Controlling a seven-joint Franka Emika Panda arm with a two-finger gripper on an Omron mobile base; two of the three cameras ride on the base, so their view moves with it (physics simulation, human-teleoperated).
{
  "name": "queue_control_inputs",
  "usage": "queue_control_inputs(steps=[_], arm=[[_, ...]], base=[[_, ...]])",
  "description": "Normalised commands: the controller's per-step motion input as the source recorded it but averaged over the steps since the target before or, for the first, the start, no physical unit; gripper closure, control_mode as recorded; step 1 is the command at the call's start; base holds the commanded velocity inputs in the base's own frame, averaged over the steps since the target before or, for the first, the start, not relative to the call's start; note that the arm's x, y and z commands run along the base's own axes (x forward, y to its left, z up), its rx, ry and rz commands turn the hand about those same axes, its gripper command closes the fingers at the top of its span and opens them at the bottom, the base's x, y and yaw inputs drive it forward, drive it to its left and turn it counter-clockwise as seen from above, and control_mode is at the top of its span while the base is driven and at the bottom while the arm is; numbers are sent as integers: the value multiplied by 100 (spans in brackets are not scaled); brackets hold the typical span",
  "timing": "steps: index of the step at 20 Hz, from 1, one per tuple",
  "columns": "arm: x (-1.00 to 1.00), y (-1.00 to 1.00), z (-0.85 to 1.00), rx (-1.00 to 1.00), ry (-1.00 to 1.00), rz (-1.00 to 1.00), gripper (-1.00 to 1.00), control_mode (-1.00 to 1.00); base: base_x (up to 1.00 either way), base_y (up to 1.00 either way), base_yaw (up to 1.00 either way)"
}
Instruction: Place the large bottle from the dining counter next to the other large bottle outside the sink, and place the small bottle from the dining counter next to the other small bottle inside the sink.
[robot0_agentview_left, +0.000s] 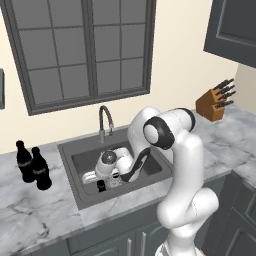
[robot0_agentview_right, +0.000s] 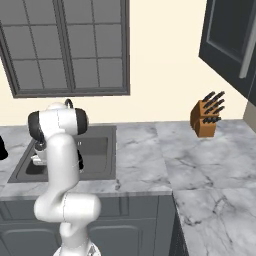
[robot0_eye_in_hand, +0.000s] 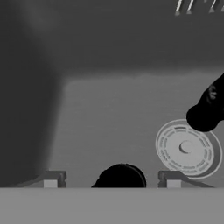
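1. The sink (robot0_agentview_left: 75, 165) holds the arm's gripper (robot0_eye_in_hand: 112, 186), reached down into the basin
2. Its jaws stand spread, flanking a small bottle's dark cap (robot0_eye_in_hand: 121, 175) at 6 o'clock in the hand view
3. The other small bottle (robot0_eye_in_hand: 209, 107) lies at 2 o'clock, near the drain (robot0_eye_in_hand: 188, 148)

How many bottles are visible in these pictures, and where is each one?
4. Two large bottles stand together on the worktop left of the sink. Two small bottles are inside the sink: one between the open claw's fingertips, one beside the drain. The arm may hide others.
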Motion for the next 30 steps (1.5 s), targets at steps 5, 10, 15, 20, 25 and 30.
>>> queue_control_inputs(steps=[5,10,15,20,25,30], arm=[[0,0,14,0,2,0,-100,-100],[0,-4,42,2,0,0,-100,-100],[-2,-1,48,0,0,0,-100,-100],[-20,1,66,0,7,0,-100,-100],[-23,3,88,0,14,0,-100,-100],[0,0,100,0,9,-6,-100,-100]], base=[[0,0,0],[0,0,0],[0,0,0],[0,0,0],[0,0,0],[0,0,0]])
